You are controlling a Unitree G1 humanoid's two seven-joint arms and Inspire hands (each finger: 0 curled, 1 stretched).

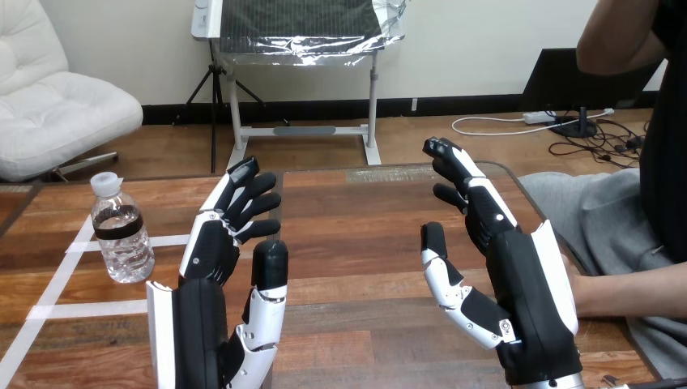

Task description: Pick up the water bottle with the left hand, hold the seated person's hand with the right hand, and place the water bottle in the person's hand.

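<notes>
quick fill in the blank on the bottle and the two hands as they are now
1. The water bottle stands ___ on the table.
2. The left hand holds ___.
3. The right hand has its fingers ___.
Missing words: upright; nothing; open.

Likely robot test lab: wooden table (364,211) marked out with white tape lines (81,309).

The water bottle (121,235) stands on the table (356,235), left of my left hand (212,271); the person's forearm (632,292) lies right of my right hand (522,284).
</notes>
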